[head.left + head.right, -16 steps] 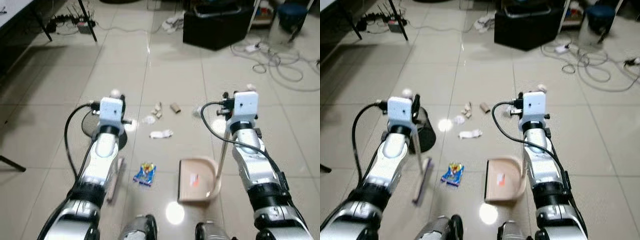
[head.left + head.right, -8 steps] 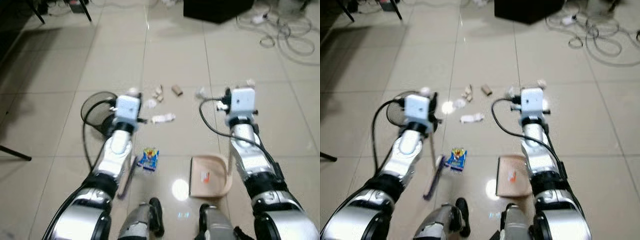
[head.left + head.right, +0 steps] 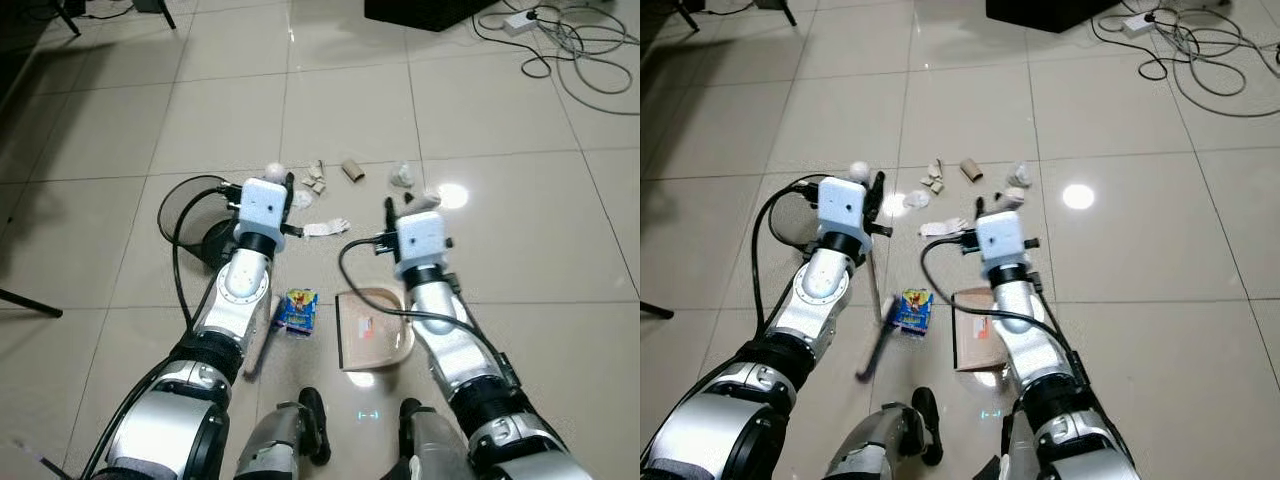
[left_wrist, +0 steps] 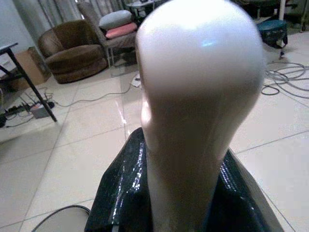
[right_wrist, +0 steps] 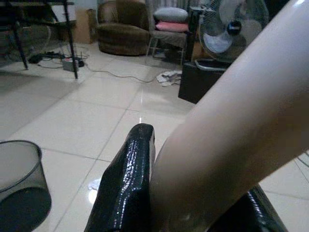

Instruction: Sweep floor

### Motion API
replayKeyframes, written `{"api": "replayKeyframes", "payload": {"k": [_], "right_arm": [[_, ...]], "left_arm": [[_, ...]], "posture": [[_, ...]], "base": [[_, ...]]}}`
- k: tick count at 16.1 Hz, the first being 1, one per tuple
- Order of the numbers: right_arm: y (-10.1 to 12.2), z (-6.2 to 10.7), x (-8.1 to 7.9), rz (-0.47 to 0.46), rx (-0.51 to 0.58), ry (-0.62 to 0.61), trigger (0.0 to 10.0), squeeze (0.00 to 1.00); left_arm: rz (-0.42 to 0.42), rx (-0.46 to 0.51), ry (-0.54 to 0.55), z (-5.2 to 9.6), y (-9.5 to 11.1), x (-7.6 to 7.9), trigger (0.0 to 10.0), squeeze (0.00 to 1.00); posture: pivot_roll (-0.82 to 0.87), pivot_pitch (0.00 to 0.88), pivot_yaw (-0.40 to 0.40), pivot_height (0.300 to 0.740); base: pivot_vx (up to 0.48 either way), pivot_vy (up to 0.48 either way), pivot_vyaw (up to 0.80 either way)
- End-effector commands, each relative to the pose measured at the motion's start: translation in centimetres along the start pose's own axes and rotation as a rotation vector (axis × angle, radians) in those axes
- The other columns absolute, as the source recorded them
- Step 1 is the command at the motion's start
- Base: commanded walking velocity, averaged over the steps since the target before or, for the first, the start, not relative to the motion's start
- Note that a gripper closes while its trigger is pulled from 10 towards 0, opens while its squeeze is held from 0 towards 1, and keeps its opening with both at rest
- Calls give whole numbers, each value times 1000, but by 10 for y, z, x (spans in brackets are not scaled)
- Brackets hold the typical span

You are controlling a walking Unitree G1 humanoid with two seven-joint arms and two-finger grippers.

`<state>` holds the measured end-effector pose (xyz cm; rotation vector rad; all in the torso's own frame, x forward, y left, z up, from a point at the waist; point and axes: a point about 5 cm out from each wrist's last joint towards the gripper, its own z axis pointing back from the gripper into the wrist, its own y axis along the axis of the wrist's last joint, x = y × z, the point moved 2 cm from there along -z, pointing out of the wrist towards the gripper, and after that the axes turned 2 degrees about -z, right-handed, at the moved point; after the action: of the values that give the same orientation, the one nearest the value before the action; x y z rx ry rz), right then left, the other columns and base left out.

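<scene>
Litter: paper scraps (image 3: 318,180), a cardboard roll (image 3: 351,171) and a snack packet (image 3: 297,309) lie on the floor ahead of both arms; the packet sits between broom head and dustpan
Left gripper (image 3: 272,180): fingers clamped round the broom handle (image 4: 193,96); broom head (image 3: 876,350) nearest the packet
Right gripper (image 3: 410,205): fingers closed on the dustpan handle (image 5: 231,130); dustpan (image 3: 372,330) on the floor, just right of the packet
Bin (image 3: 190,215): left of the scraps

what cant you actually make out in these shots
- Broom head: partly behind the left arm in the left eye view; bristles too small to judge.
- Dustpan: its right side is covered by the right arm.
- Print on the blue wrapper: too small to read.
- Left gripper: the white broom handle blocks the wrist view.
- Scraps: too small to identify.
- Bin: inside too dark.
</scene>
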<state>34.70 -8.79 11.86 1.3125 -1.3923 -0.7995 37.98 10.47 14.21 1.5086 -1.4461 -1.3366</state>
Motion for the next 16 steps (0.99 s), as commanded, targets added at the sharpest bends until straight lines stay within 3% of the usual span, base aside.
{"api": "replayKeyframes", "payload": {"k": [1,4,7,11,13,16], "right_arm": [[-12,11,-12,21,-49,37,10000,0],[-21,14,-10,-8,-90,0,10000,0],[-23,12,-7,-47,-112,-27,10000,0],[-26,11,-4,-53,-122,-32,10000,0],[-26,12,-2,-54,-122,-31,10000,0],[-27,11,2,-53,-121,-32,10000,0]], "left_arm": [[5,12,-4,1,0,-1,10000,0],[72,45,-36,4,5,12,10000,0],[203,117,-119,7,19,32,10000,0],[307,216,-288,16,40,47,10000,0],[323,263,-386,24,53,43,10000,0],[140,357,-289,19,65,8,10000,0]], "posture": [[16,351,174,740],[29,339,172,740],[35,331,171,740],[35,301,160,740],[35,292,157,740],[33,296,162,740]], "base": [[0,0,0],[0,0,0],[0,0,0],[0,0,0],[0,0,0],[0,0,0]]}}
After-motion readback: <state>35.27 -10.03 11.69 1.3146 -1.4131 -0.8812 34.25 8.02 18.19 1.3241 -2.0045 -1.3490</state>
